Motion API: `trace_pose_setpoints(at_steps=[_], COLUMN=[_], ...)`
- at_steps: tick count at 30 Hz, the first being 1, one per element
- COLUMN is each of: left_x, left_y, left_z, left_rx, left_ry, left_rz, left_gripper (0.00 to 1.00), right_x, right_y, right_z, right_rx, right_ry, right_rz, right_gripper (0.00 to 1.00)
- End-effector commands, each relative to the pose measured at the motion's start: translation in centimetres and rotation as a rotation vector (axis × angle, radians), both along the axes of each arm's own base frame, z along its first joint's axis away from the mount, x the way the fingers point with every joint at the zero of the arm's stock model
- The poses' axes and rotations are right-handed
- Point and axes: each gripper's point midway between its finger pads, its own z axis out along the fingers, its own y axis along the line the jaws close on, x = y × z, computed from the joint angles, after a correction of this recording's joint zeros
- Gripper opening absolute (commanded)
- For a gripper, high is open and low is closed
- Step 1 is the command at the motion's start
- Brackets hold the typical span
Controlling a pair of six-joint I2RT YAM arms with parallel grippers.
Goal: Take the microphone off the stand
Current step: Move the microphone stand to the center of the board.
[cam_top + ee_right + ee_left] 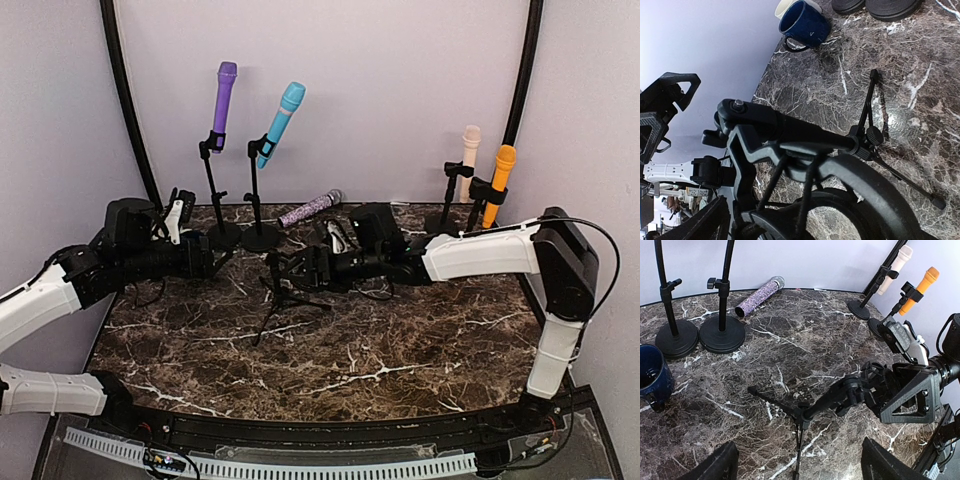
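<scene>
A small black tripod stand (pixel 275 290) (pixel 802 417) sits mid-table, and its shock mount (pixel 790 150) holds no microphone. My right gripper (pixel 305 265) (pixel 902 367) is at the mount with its jaws wide, and the mount's ring is close against them. I cannot tell if they touch it. My left gripper (pixel 205 255) (pixel 800 465) is open and empty, to the left of the tripod. A glittery purple microphone (pixel 310 208) (pixel 757 296) lies flat at the back. Purple (pixel 224 95), blue (pixel 283 120), cream (pixel 468 160) and orange (pixel 500 180) microphones sit in upright stands.
Two round stand bases (pixel 700 335) are at the back left, and two more (pixel 860 310) at the back right. A dark blue mug (pixel 652 372) (pixel 805 22) stands at the left edge, with a white cup (pixel 785 6) behind it.
</scene>
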Motion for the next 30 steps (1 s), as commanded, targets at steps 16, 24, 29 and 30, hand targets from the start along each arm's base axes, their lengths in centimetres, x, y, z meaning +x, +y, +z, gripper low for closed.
trace_pose_setpoints(at_steps=[16,24,29,30], left_x=[-0.1,0.0,-0.2,-0.2], left_y=[0.2,0.1,0.7,0.9], left_z=[0.3,-0.1,-0.9,-1.2], left_rx=[0.011,0.008,0.017,0.021], left_ry=[-0.002,0.007,0.02,0.021], left_rz=[-0.011,-0.005,0.02,0.028], left_gripper=[0.87,0.87,0.87,0.87], right_x=[-0.9,-1.1,-0.6,-0.4], right_y=[7.0,9.3,8.6,8.2], right_z=[1.0,1.1,3.6,4.3], right_rx=[0.092,0.112,0.122,0.118], right_ry=[-0.014,-0.013,-0.073,-0.091], right_rz=[0.15,0.178,0.146,0.131], right_gripper=[0.92,0.91,0.95,0.96])
